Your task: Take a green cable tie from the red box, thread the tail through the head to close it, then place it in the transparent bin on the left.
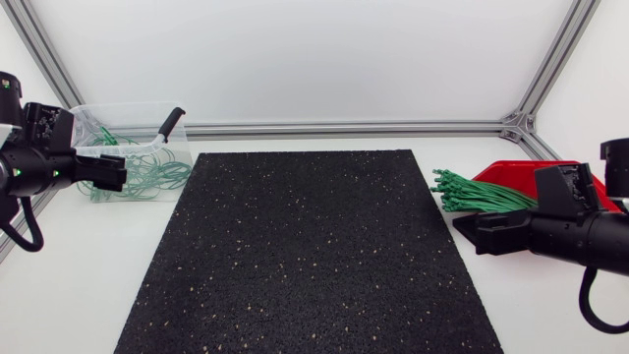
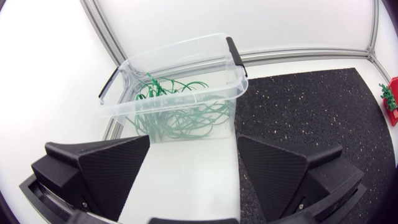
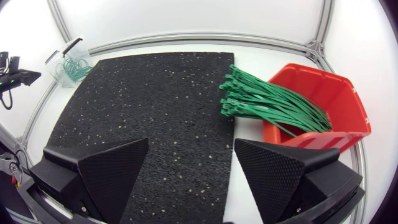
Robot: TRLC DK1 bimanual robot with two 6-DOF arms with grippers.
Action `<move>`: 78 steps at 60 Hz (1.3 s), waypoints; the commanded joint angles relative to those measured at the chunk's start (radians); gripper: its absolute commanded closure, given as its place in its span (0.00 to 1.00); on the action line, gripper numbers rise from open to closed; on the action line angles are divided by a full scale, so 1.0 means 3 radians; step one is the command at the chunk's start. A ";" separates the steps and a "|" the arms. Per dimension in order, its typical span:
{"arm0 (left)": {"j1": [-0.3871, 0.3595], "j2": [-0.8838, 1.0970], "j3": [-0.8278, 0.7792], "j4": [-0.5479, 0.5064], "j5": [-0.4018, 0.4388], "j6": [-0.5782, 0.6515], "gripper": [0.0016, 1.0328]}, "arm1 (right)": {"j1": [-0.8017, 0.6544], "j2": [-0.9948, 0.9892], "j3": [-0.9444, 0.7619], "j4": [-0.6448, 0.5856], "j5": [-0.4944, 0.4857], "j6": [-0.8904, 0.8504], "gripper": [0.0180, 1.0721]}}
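The transparent bin [image 1: 133, 147] stands at the table's back left and holds several closed green cable ties [image 2: 177, 112]. My left gripper [image 1: 116, 174] hovers at the bin's near side, open, with nothing between its fingers; in the left wrist view the bin [image 2: 177, 68] lies just ahead of the open left gripper [image 2: 193, 165]. At the right, the red box [image 1: 516, 177] has a bundle of straight green cable ties [image 1: 477, 194] sticking out toward the mat. My right gripper [image 1: 482, 234] stands open and empty just in front of the box; the bundle [image 3: 273, 102] lies ahead of the right gripper [image 3: 191, 168].
A black speckled mat [image 1: 310, 246] covers the middle of the table. An aluminium frame rail [image 1: 344, 128] runs along the back edge, with a corner post [image 1: 521, 123] at the back right.
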 commanded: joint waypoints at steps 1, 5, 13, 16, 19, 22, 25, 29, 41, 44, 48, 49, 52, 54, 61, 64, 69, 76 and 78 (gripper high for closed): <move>-0.0062 -0.0331 -0.0299 0.0076 0.0030 -0.0090 0.04 | -0.0190 -0.0194 -0.0174 0.0074 0.0037 -0.0178 0.04; -0.0108 -0.0561 -0.0489 0.0116 0.0030 -0.0095 0.04 | -0.0344 -0.0399 -0.0266 0.0079 0.0037 -0.0270 0.04; -0.0159 -0.0991 -0.0780 0.0116 0.0035 -0.0111 0.04 | -0.0487 -0.0823 -0.0445 0.0110 0.0058 -0.0352 0.04; -0.0185 -0.1175 -0.0913 0.0132 0.0035 -0.0105 0.04 | -0.0515 -0.0946 -0.0507 0.0123 0.0067 -0.0346 0.04; -0.0226 -0.1323 -0.1051 0.0178 0.0040 -0.0100 0.04 | -0.0488 -0.1024 -0.0569 0.0191 0.0104 -0.0322 0.04; -0.0277 -0.1507 -0.1194 0.0234 0.0040 -0.0095 0.04 | -0.0457 -0.1112 -0.0639 0.0268 0.0146 -0.0296 0.04; -0.0338 -0.1671 -0.1317 0.0265 0.0035 -0.0090 0.04 | -0.0428 -0.1193 -0.0702 0.0338 0.0185 -0.0272 0.04; -0.0353 -0.1911 -0.1455 0.0336 0.0030 -0.0085 0.04 | -0.0390 -0.1303 -0.0789 0.0434 0.0237 -0.0240 0.04; -0.0331 -0.2283 -0.1709 0.0433 0.0097 -0.0161 0.04 | -0.0274 -0.1633 -0.1050 0.0721 0.0394 -0.0142 0.04; -0.0326 -0.2370 -0.1771 0.0457 0.0123 -0.0196 0.04 | -0.0243 -0.1720 -0.1119 0.0797 0.0435 -0.0116 0.04; -0.0320 -0.2480 -0.1851 0.0488 0.0156 -0.0240 0.04 | -0.0204 -0.1830 -0.1206 0.0892 0.0487 -0.0084 0.04; -0.0319 -0.2504 -0.1868 0.0494 0.0163 -0.0250 0.04 | -0.0196 -0.1853 -0.1224 0.0913 0.0499 -0.0077 0.04; -0.0315 -0.2588 -0.1928 0.0518 0.0189 -0.0284 0.04 | -0.0166 -0.1937 -0.1291 0.0986 0.0539 -0.0052 0.04; -0.0312 -0.2645 -0.1969 0.0533 0.0206 -0.0307 0.04 | -0.0146 -0.1994 -0.1335 0.1035 0.0566 -0.0035 0.04; -0.0302 -0.2837 -0.2108 0.0586 0.0264 -0.0384 0.04 | -0.0079 -0.2185 -0.1487 0.1202 0.0656 0.0022 0.04; -0.0297 -0.2921 -0.2168 0.0610 0.0289 -0.0418 0.04 | -0.0050 -0.2269 -0.1553 0.1275 0.0696 0.0047 0.04; -0.0290 -0.3067 -0.2273 0.0650 0.0333 -0.0477 0.04 | 0.0001 -0.2414 -0.1668 0.1401 0.0765 0.0090 0.04; -0.0279 -0.3280 -0.2426 0.0709 0.0397 -0.0562 0.04 | 0.0060 -0.2582 -0.1800 0.1547 0.0845 0.0139 0.04; -0.0276 -0.3335 -0.2466 0.0724 0.0414 -0.0585 0.04 | 0.0060 -0.2582 -0.1800 0.1547 0.0845 0.0139 0.04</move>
